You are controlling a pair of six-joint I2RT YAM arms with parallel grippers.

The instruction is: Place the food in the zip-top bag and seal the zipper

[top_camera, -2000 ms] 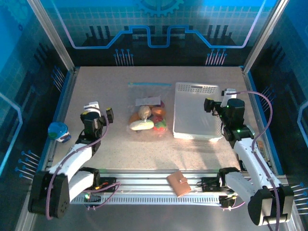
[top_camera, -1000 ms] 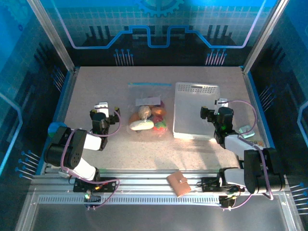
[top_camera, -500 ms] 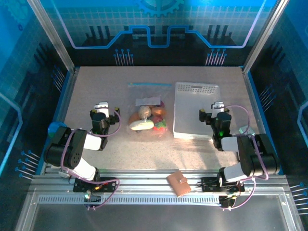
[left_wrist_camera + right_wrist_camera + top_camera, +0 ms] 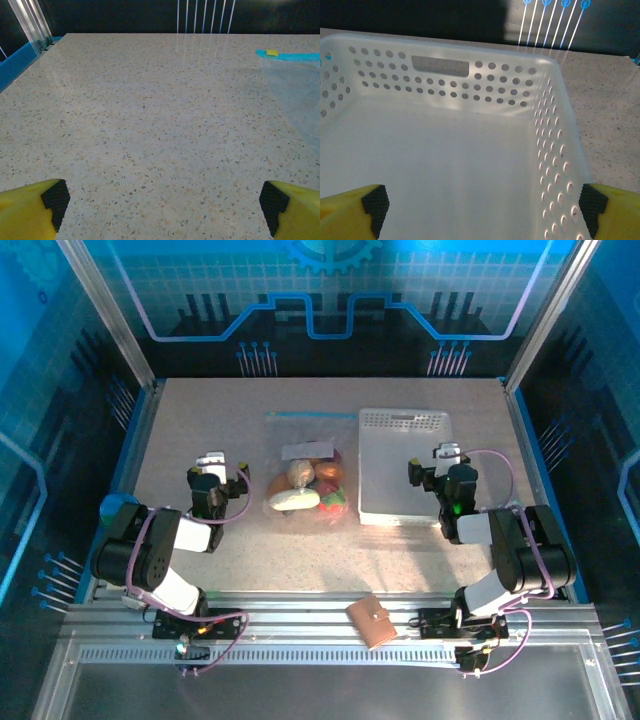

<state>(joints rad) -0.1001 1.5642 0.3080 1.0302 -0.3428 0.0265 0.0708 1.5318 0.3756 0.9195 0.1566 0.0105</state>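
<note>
Wide open and empty, my left jaws sit low over the bare counter [image 4: 190, 420], their black pads [image 4: 55, 197] far apart at the bottom corners of the left wrist view. My right jaws are just as wide and hold nothing; they hang over the near right part of the white basket [image 4: 400, 455].

The bag [image 4: 300, 435] lies flat in the middle of the counter, to the right of my left jaws and to the left of my right ones. The basket stands between it and my right jaws, so I judge my left arm the nearer one, with a free path.

The bag's long axis runs from near to far. Its mouth points away from me, and the zipper [image 4: 311, 415] lies crosswise along the far edge. From my left wrist, the end of the zipper [image 4: 290, 56] shows ahead and to the right, with a small yellow tab [image 4: 271, 52] on it. The food [image 4: 305, 488] appears to be bunched inside the near, closed end. I cannot tell whether the zipper is pressed shut.
</note>
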